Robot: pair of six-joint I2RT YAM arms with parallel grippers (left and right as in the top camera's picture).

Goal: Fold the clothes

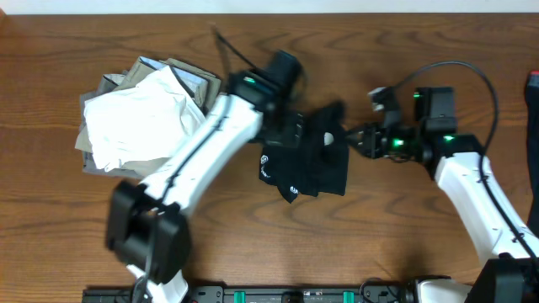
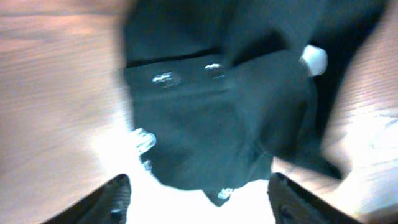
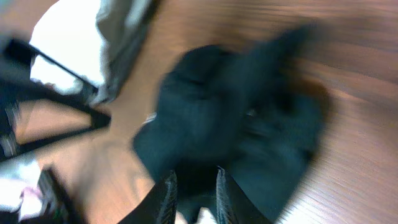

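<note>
Beside the clothes pile [image 1: 139,118], left fingers [image 2: 112,199] gape over black T-shirt [image 1: 316,160]; right fingers [image 3: 166,198] blurred, grip unclear.

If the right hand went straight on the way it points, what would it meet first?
The black T-shirt, bunched right ahead of the right hand; they may be touching, but blur hides that.

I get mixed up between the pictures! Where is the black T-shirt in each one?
Overhead: the black T-shirt sits in the middle.
Left wrist: it fills the middle and top.
Right wrist: crumpled in the middle.
Shared landmark: the brown wooden table under it in every view.
</note>
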